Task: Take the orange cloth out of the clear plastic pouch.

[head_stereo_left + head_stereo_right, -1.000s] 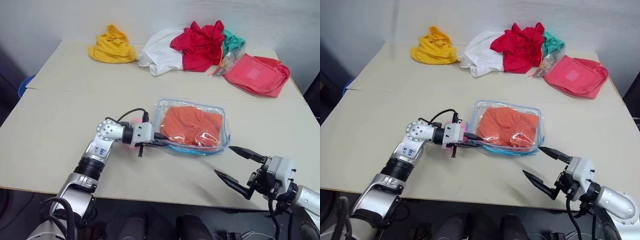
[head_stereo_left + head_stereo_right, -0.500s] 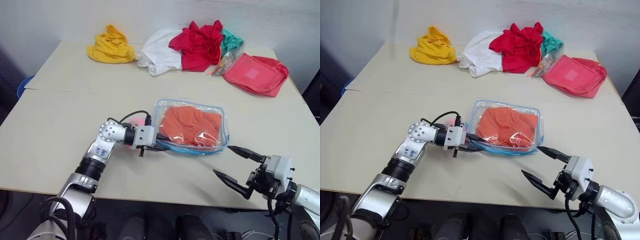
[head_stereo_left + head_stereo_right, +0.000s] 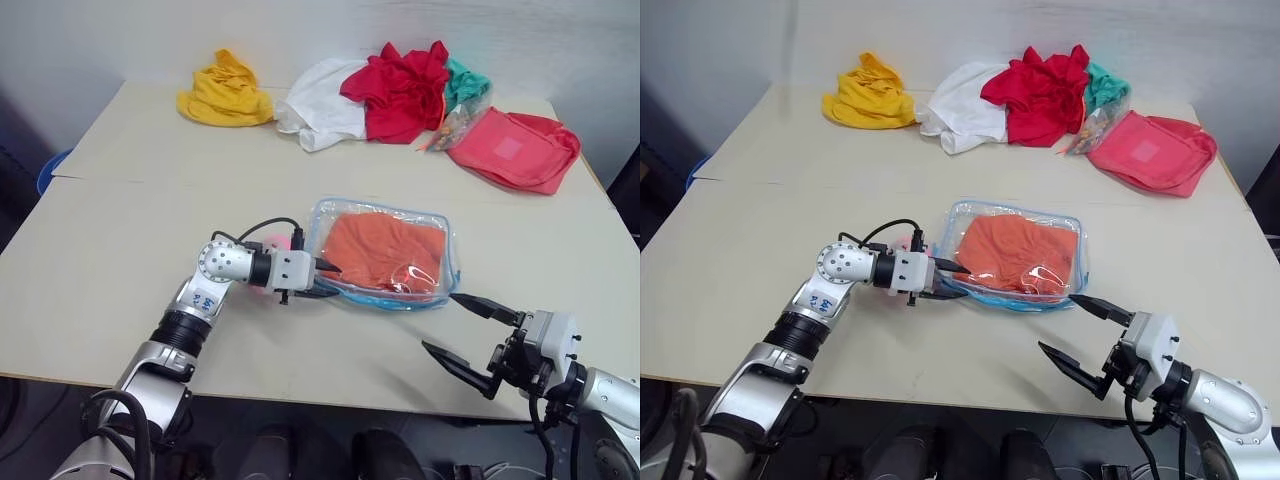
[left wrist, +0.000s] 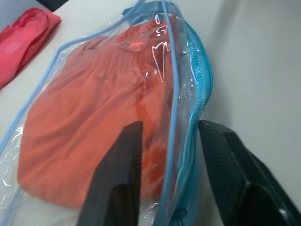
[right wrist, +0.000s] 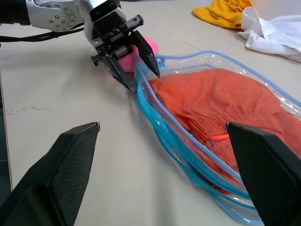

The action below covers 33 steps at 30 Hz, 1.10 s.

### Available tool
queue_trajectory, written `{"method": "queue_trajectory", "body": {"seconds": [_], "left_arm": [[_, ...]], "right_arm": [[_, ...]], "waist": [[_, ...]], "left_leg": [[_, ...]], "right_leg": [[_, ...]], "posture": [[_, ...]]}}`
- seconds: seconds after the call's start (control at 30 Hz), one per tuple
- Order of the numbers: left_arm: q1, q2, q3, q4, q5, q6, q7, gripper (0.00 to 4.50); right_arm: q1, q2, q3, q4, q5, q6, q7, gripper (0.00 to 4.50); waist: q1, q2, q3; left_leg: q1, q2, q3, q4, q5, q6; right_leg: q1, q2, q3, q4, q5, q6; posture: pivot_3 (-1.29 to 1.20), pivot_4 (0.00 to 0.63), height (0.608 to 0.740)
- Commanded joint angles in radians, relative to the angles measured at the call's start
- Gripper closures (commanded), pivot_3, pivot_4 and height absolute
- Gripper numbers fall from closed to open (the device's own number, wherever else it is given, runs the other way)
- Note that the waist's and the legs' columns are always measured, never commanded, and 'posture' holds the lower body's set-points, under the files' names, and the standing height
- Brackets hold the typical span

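We see orange cloth (image 3: 382, 252) inside clear plastic pouch (image 3: 446, 245), mid-table. Left gripper (image 3: 328, 279) jaws slightly apart, straddling pouch's blue rim. Right gripper (image 3: 470, 329) wide open, empty. Risk: slick plastic slips, pouch drags along.

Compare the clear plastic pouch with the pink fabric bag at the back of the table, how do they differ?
The clear plastic pouch is see-through with light blue trim, showing the orange cloth inside; the coral-pink bag is opaque. The pouch lies near the table's middle, at the left gripper; the bag sits at the far right edge, untouched. Both lie flat on the table.
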Motion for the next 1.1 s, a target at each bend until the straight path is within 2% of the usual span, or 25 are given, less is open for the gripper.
{"method": "queue_trajectory", "body": {"seconds": [0.03, 0.1, 0.17, 0.3, 0.43, 0.57, 0.77, 0.9, 1.1], "left_arm": [[-0.007, 0.002, 0.002, -0.012, -0.01, 0.027, 0.003, 3.91], [-0.003, 0.012, -0.007, -0.012, 0.001, 0.022, -0.009, 4.44], [-0.002, 0.003, 0.005, -0.02, -0.016, 0.055, 0.001, 4.48], [0.009, -0.042, 0.045, -0.089, -0.104, 0.229, 0.018, 4.48], [0.032, -0.096, 0.085, -0.191, -0.144, 0.42, 0.123, 4.48], [0.079, -0.107, 0.08, -0.303, -0.152, 0.513, 0.161, 4.48], [0.137, -0.094, 0.058, -0.389, -0.138, 0.553, 0.169, 4.48], [0.145, -0.088, 0.058, -0.388, -0.135, 0.554, 0.176, 4.48], [0.148, -0.081, 0.055, -0.38, -0.137, 0.549, 0.171, 4.48]], "right_arm": [[0.004, -0.012, -0.014, -0.038, 0.005, -0.012, 0.002, 0.0], [0.003, -0.013, -0.011, -0.038, 0.003, -0.012, 0.003, 0.0], [-0.009, -0.016, 0.004, -0.05, 0.004, -0.001, 0.0, 0.0], [-0.067, -0.031, 0.083, -0.127, 0.048, 0.122, -0.046, 0.0], [-0.175, -0.047, 0.215, -0.172, 0.032, 0.316, -0.142, 0.0], [-0.297, -0.016, 0.302, -0.138, -0.013, 0.432, -0.247, 0.0], [-0.472, 0.059, 0.36, -0.001, -0.167, 0.461, -0.397, 0.0], [-0.498, 0.076, 0.377, 0.038, -0.244, 0.456, -0.442, 0.0], [-0.522, 0.04, 0.449, 0.082, -0.387, 0.406, -0.439, 0.0]], "waist": [[0.0, 0.0, 0.0], [0.0, 0.0, 0.0], [-0.002, 0.0, 0.0], [-0.002, 0.0, 0.0], [-0.002, 0.0, 0.0], [-0.003, 0.0, 0.0], [-0.006, 0.0, 0.0], [-0.003, 0.0, 0.0], [-0.005, 0.0, 0.0]], "left_leg": [[0.0, 0.0, 0.0, 0.0, 0.0, 0.0], [0.0, 0.0, 0.0, 0.0, 0.0, 0.0], [0.0, 0.0, 0.0, 0.0, 0.0, 0.0], [0.0, 0.0, 0.0, 0.0, 0.0, 0.0], [0.0, 0.0, -0.001, 0.001, 0.0, 0.0], [-0.001, 0.0, -0.001, 0.001, 0.0, 0.0], [-0.001, 0.0, -0.001, 0.001, 0.0, -0.001], [-0.001, 0.0, -0.001, 0.001, 0.0, -0.001], [-0.001, 0.0, 0.0, 0.0, 0.0, -0.001]], "right_leg": [[0.0, 0.0, 0.0, 0.0, 0.0, 0.0], [0.0, 0.0, 0.0, 0.0, 0.0, 0.0], [0.0, 0.0, 0.0, 0.0, 0.0, 0.0], [0.0, 0.0, 0.0, 0.001, 0.0, 0.0], [0.0, 0.0, 0.001, 0.001, 0.0, 0.0], [-0.001, 0.0, 0.001, 0.001, 0.0, 0.0], [-0.002, 0.0, 0.001, 0.002, 0.0, 0.0], [-0.003, 0.0, 0.002, 0.002, 0.0, 0.0], [-0.003, 0.0, 0.002, 0.002, 0.0, 0.0]], "posture": [[0.0, 0.15, 0.74], [0.0, 0.15, 0.74], [0.0, 0.15, 0.74], [0.0, 0.15, 0.74], [0.0, 0.15, 0.74], [0.0, 0.15, 0.74], [0.0, 0.15, 0.74], [0.0, 0.15, 0.74], [0.0, 0.15, 0.74]]}}
